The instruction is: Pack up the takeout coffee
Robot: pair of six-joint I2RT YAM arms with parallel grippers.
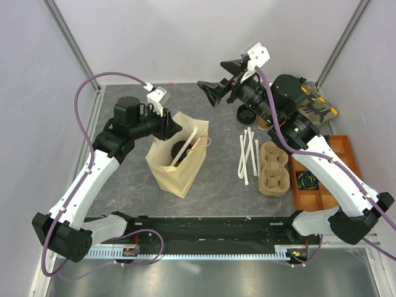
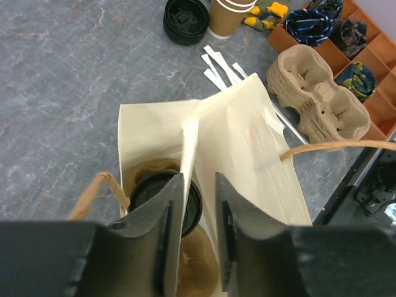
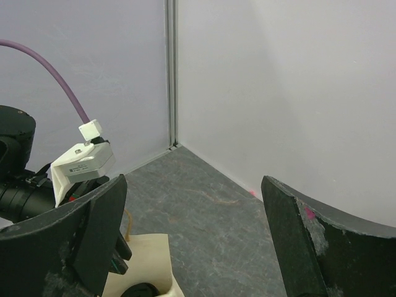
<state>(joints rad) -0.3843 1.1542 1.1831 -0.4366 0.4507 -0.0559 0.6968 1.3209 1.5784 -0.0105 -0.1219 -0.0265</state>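
The takeout coffee (image 2: 146, 190), a cup with a black lid, stands inside the open cream paper bag (image 1: 180, 166), seen from above (image 1: 179, 148). A white strip (image 2: 188, 151) leans in the bag beside the lid. My left gripper (image 2: 198, 179) hangs just over the bag's mouth (image 1: 175, 128). Its jaws are parted by a narrow gap and nothing is pinched between them. The strip's lower end runs behind the left finger (image 2: 162, 216). My right gripper (image 1: 218, 79) is raised at the back, right of the bag, wide open and empty (image 3: 192, 185).
Right of the bag lie white wrapped straws (image 1: 249, 154) and stacked pulp cup carriers (image 1: 274, 168). Behind them are a stack of black lids (image 2: 185, 20) and paper cups (image 2: 230, 15). A wooden compartment tray (image 1: 344, 148) stands at the far right. Grey walls close the back.
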